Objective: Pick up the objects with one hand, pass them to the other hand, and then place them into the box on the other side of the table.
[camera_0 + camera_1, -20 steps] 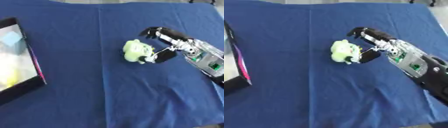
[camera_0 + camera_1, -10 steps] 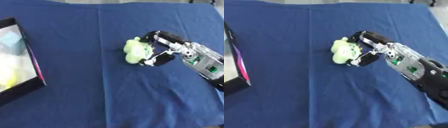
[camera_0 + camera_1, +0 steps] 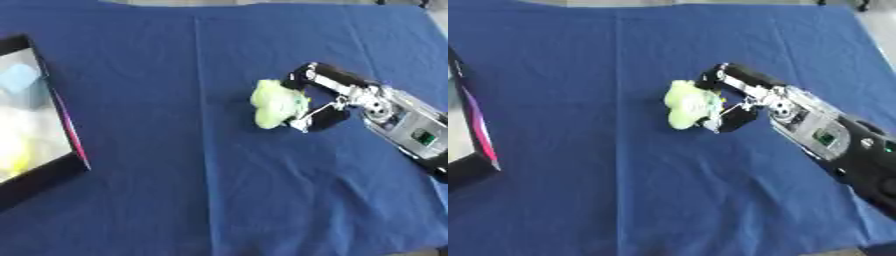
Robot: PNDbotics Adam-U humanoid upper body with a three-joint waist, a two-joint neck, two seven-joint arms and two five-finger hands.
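Note:
A pale green soft toy (image 3: 276,104) lies on the blue cloth near the middle right. My right hand (image 3: 337,97) reaches in from the right edge, its fingers curled over the toy's top and its thumb against the toy's lower side, so it pinches the toy. At the left edge stands the black-framed box (image 3: 77,155), with pale blue, white and yellow things inside. My left hand shows in no view.
The blue cloth (image 3: 175,200) covers the whole table, with a crease running down from the far edge. The pink outer side of the box (image 3: 477,122) shows at the left edge of the right eye view.
My right hand has moved left onto the green toy and its fingers and thumb have closed around it. The toy has barely shifted.

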